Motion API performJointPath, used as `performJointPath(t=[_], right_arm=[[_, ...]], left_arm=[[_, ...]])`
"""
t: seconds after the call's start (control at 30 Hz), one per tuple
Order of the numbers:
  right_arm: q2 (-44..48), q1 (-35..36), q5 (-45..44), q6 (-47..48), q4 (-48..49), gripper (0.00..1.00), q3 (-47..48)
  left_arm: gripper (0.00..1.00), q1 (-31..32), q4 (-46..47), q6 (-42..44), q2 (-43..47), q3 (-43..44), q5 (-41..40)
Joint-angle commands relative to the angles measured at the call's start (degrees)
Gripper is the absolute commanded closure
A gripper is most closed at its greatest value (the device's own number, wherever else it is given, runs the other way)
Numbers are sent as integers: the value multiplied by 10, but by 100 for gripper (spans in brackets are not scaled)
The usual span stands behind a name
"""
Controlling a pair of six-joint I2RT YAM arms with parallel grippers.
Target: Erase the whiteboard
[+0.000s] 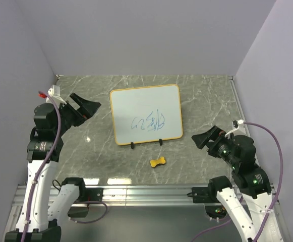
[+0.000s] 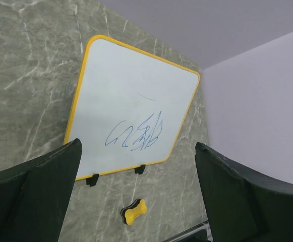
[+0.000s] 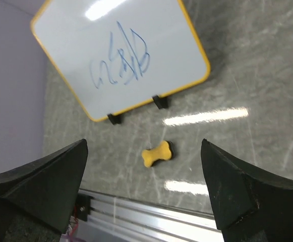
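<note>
A robotics lab cell: plain lilac walls (image 1: 136, 35) box in a marbled tabletop (image 1: 207, 101) with an aluminium mounting rail (image 1: 146, 194).

White whiteboard (image 1: 145, 114), yellow-orange frame, blue scribbles; yellow eraser (image 1: 158, 162); grey-veined marble table (image 1: 207, 101).

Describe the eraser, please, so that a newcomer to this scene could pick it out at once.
On the grey marble-patterned tabletop, find the rectangular white board with the yellow-orange frame near the middle. In front of its two black clip feet, on the near side, lies a small yellow eraser, clear of the board; its bone shape is unique there.
</note>
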State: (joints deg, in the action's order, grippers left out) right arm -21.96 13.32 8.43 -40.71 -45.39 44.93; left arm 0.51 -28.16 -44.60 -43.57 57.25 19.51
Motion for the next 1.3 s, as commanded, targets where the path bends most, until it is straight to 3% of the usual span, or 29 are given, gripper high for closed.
performJointPath(t=[0.0,0.17,0.3,0.4,0.53,0.73,0.9,1.03,1.27], right_arm=[[-10,2,-1,33,-55,0,21],[-56,2,15,48,-92,0,57],[-124,4,47,68,-121,1,74],[-173,24,29,77,-141,2,69],[-234,93,19,63,-111,4,37],[-386,248,13,-37,-58,3,39],[-473,259,105,-166,38,3,64],[-572,264,106,-201,14,3,125],[-614,293,89,-350,8,5,142]], left_arm=[[1,-1,-20,34,-7,8,12],[1,1,26,64,-100,15,60],[1,0,118,0,-198,10,98],[0,1,153,-22,-254,19,85],[1,8,93,53,-281,52,-10],[1,9,72,104,-301,54,18],[1,10,66,127,-294,51,11],[1,10,48,151,-285,62,14],[1,9,29,177,-253,56,-3]])
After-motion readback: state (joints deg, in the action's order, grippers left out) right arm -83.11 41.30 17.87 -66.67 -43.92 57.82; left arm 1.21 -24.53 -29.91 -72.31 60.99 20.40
